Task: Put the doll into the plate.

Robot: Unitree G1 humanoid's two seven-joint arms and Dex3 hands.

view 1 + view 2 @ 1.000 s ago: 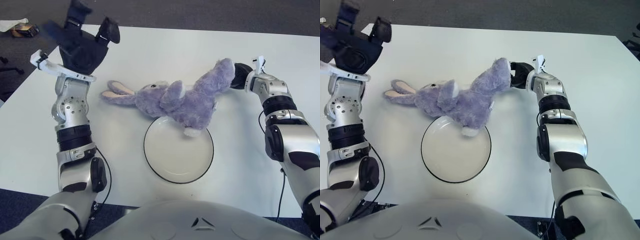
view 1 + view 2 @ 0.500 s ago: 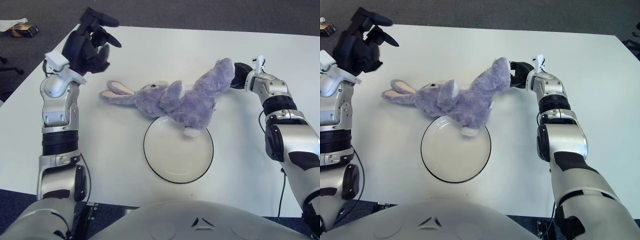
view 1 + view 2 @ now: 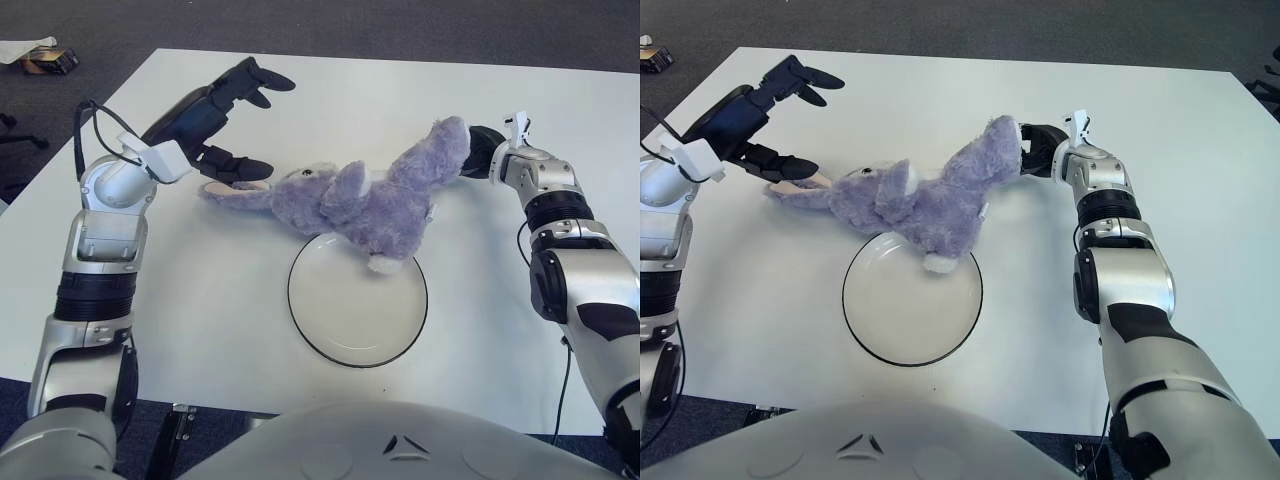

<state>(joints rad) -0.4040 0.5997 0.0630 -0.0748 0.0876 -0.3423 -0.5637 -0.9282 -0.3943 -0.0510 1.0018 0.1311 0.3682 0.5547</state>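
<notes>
The scene is viewed from the robot's head, above the near edge of the white table (image 3: 330, 90), by two cameras aimed forward and steeply down. The plate (image 3: 357, 300) is seen almost from overhead in both views, at close range, with the robot's torso shown just below it along the bottom edge. In the left eye view the plate is placed right of centre; in the right eye view it is shifted left of centre, so more table is shown right of the plate and less left of it. The plate, the table around it and dark floor beyond are shared by both.
</notes>
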